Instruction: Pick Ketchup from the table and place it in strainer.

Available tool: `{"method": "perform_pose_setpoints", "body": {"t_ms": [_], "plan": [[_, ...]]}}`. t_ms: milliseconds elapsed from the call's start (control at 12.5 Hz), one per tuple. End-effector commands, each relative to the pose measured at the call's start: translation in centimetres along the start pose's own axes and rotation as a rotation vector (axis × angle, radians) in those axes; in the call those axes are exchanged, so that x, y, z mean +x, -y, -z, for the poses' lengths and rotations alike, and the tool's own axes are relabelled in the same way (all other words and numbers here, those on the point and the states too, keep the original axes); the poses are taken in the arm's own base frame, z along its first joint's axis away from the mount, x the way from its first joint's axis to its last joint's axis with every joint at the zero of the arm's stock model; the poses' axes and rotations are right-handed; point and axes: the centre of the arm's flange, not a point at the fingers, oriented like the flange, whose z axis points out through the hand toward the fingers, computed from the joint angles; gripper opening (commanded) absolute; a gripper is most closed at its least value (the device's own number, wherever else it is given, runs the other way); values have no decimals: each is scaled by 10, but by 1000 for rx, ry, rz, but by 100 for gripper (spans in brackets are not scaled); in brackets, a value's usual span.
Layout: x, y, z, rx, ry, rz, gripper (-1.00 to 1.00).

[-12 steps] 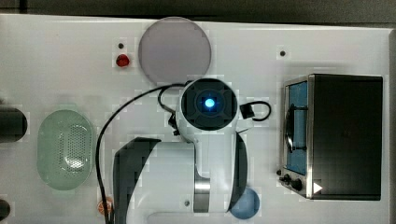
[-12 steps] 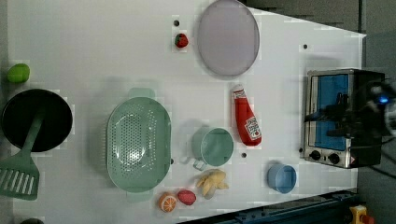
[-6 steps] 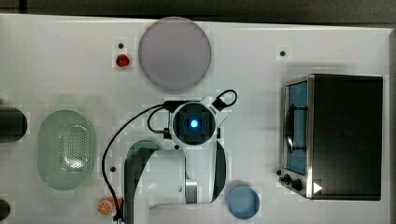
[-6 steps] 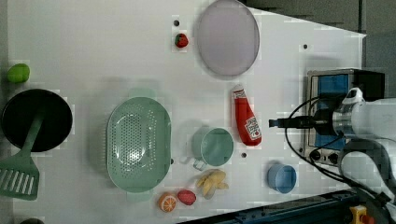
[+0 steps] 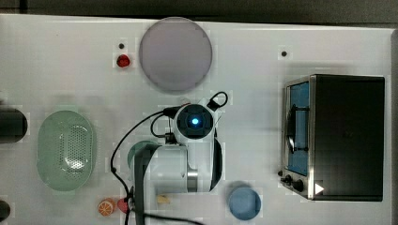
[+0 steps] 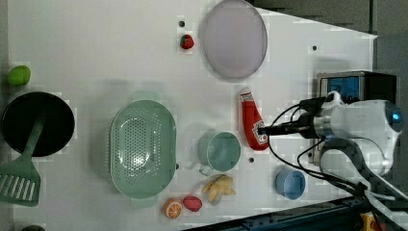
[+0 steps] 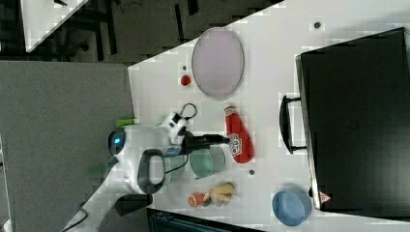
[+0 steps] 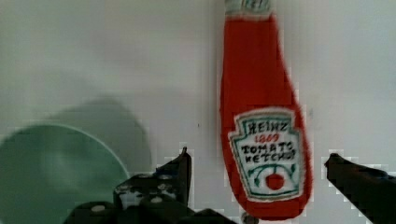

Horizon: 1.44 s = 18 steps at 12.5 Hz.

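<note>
The arm has come down almost straight from above, and its gripper (image 8: pixel 261 172) now hangs over the ketchup bottle (image 6: pixel 252 126), fingers (image 8: pixel 175 172) spread wide to either side (nothing held). The bottle lies flat just beside the teal cup (image 6: pixel 219 151), well apart from the strainer (image 6: pixel 143 149); lowering further comes next, then closing.

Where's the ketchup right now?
In the left view the ketchup lies flat on the table, below the grey plate and right of the green cup.
</note>
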Motion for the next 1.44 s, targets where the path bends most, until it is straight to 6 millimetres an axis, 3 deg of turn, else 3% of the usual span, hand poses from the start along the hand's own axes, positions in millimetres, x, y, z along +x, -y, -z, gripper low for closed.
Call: {"method": "perform_pose_setpoints", "body": {"t_ms": [80, 560, 640, 800, 880, 1120, 1440], "plan": [[8, -6, -17, 3, -34, 41, 100], [13, -14, -65, 15, -51, 23, 100], [13, -14, -71, 16, -53, 23, 91], [12, -11, -76, 19, -44, 27, 43], [14, -12, -72, 17, -55, 27, 24], [18, -14, -37, 1, -103, 26, 24], [2, -8, 47, -23, -91, 35, 24]]}}
